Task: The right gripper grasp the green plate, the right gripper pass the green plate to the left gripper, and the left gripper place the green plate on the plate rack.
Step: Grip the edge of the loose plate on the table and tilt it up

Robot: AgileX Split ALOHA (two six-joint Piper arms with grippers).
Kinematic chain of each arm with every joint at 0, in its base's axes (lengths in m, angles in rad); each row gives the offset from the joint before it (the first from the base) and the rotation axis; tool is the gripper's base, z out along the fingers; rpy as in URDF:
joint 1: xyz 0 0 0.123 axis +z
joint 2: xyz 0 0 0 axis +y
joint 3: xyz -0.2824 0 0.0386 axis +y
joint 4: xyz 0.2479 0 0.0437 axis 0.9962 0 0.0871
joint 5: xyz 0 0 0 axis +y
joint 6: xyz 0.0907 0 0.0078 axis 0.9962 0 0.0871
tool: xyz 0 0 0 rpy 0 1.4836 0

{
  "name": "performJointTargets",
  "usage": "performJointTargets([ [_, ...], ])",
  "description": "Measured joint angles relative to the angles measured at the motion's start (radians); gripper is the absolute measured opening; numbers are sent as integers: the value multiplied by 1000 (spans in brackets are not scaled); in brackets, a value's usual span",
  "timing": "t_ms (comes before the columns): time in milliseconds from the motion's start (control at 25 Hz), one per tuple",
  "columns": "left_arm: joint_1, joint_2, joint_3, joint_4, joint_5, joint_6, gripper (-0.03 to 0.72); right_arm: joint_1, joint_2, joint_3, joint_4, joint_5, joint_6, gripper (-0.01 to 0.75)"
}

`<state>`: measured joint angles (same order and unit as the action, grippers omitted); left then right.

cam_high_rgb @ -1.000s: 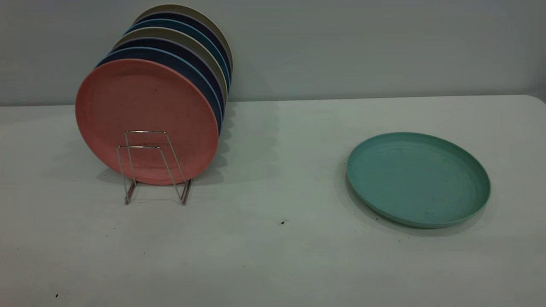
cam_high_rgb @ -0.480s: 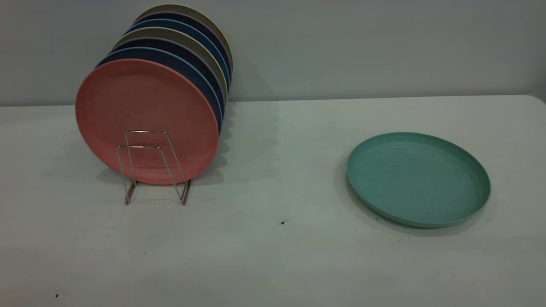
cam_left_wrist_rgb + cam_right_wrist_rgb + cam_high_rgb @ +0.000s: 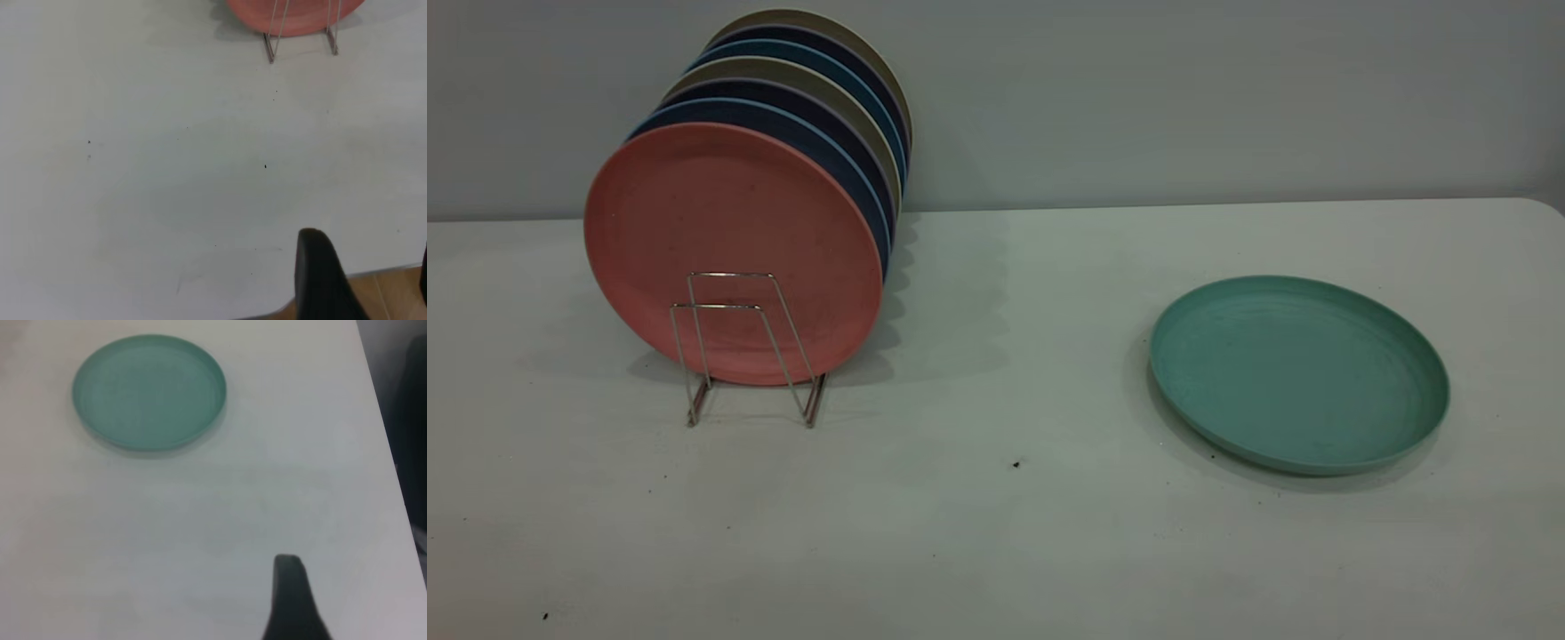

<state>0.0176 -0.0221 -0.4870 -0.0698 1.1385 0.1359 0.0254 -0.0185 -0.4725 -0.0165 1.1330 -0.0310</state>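
The green plate (image 3: 1298,373) lies flat on the white table at the right, untouched; the right wrist view shows it (image 3: 148,390) well ahead of my right gripper (image 3: 357,567). Only one black finger (image 3: 288,593) of that gripper shows, with a wide bare gap beside it, so it is open and empty. The plate rack (image 3: 747,347) stands at the left; its front wire loops are free. My left gripper (image 3: 368,243) is open and empty over the table's near edge, far from the rack's feet (image 3: 270,50). Neither gripper appears in the exterior view.
Several plates stand upright in the rack, a salmon-pink plate (image 3: 729,249) foremost, dark blue and beige ones behind. The table's side edge (image 3: 390,473) runs close beside the right gripper. Wooden floor (image 3: 387,293) shows past the table's near edge.
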Motion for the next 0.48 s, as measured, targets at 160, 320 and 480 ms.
performJointTargets([
  [160, 0, 0, 0, 0, -1, 0, 393, 0, 0, 0, 0, 0, 0, 511],
  [320, 0, 0, 0, 0, -1, 0, 393, 0, 0, 0, 0, 0, 0, 511],
  [480, 0, 2, 0, 0, -1, -11, 401, 0, 8, 0, 0, 0, 0, 511],
])
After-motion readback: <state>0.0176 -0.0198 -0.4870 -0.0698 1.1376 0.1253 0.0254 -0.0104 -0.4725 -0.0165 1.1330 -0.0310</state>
